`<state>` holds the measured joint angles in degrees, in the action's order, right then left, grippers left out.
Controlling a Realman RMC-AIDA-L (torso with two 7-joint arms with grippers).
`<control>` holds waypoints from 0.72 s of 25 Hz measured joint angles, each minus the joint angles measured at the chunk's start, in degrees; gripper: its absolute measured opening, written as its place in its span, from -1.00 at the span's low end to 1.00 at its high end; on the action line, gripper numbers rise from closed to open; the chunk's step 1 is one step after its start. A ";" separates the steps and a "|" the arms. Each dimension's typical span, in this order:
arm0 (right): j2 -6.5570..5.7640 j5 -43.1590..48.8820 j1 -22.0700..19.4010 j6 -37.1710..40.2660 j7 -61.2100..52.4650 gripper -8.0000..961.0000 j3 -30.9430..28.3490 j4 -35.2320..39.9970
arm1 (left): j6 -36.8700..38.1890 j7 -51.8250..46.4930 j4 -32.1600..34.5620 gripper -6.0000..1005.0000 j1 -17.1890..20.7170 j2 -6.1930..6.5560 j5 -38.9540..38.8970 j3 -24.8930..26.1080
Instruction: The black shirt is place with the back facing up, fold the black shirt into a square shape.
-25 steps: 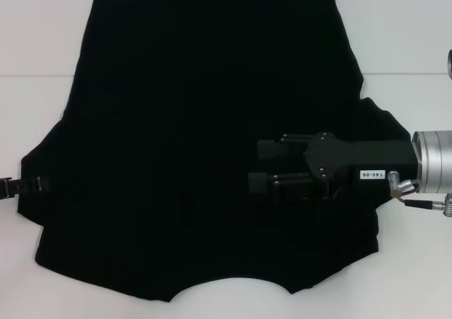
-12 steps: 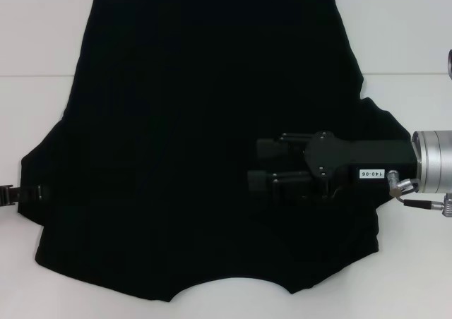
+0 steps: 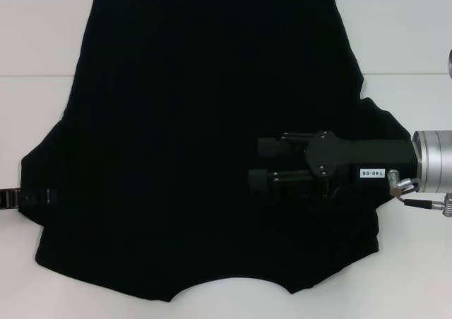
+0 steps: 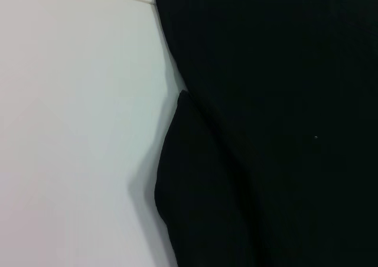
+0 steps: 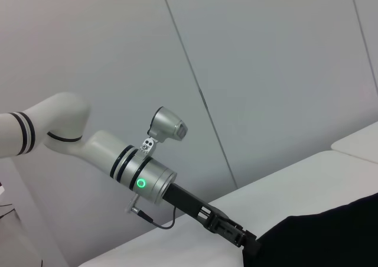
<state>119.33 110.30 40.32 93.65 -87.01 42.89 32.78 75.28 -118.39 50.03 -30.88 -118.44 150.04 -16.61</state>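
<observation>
- The large matte-black soft cloth T-shirt (image 3: 198, 142) lies spread flat on the plain white surface (image 3: 42, 29), filling most of the head view, with its curved neckline at the bottom edge of the frame.
- The right gripper (image 3: 256, 165) reaches in from the right of the frame over the shirt's right half, its black jaws wide apart and holding nothing that shows.
- The left gripper (image 3: 28, 196) meets the shirt's sleeve edge at the lower left of the frame; how its jaws stand cannot be told.
- The left wrist view shows the shirt's edge with a fold lying on the surface.
</observation>
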 joint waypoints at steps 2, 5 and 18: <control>-0.04 0.00 -0.06 -0.02 0.00 0.74 0.00 0.00 | 0.05 0.00 0.00 0.81 -0.02 -0.01 0.00 0.00; -0.06 0.00 -0.07 -0.05 0.00 0.74 -0.02 0.00 | 0.07 0.01 -0.01 0.81 -0.05 -0.03 0.00 0.00; -0.07 0.00 0.02 -0.28 0.00 0.74 -0.26 0.00 | 0.04 0.18 -0.07 0.80 -0.36 -0.01 -0.01 -1.42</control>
<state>119.25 110.29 40.34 93.37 -87.01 42.63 32.78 75.32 -118.21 49.96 -31.24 -118.45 150.03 -18.04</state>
